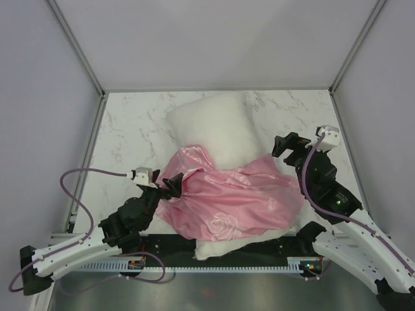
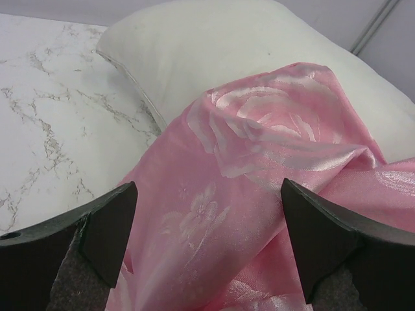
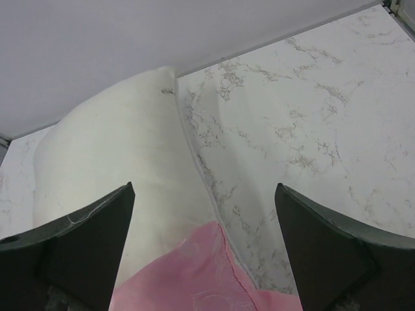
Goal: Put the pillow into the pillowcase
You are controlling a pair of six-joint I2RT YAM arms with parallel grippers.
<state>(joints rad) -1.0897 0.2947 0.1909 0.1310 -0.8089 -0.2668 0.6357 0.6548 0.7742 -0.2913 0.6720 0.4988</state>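
The white pillow lies at the table's middle, its far end bare; a near corner pokes out at the front edge. The pink satin pillowcase lies draped and bunched across its near half. My left gripper is open at the case's left edge, the jaws straddling pink fabric, with the pillow behind. My right gripper is open and empty, held by the case's right far corner. In the right wrist view the pillow and the pink edge lie between its jaws.
The marble table has metal frame posts at its far corners and grey walls around. A black rail and cable tray run along the near edge between the arm bases.
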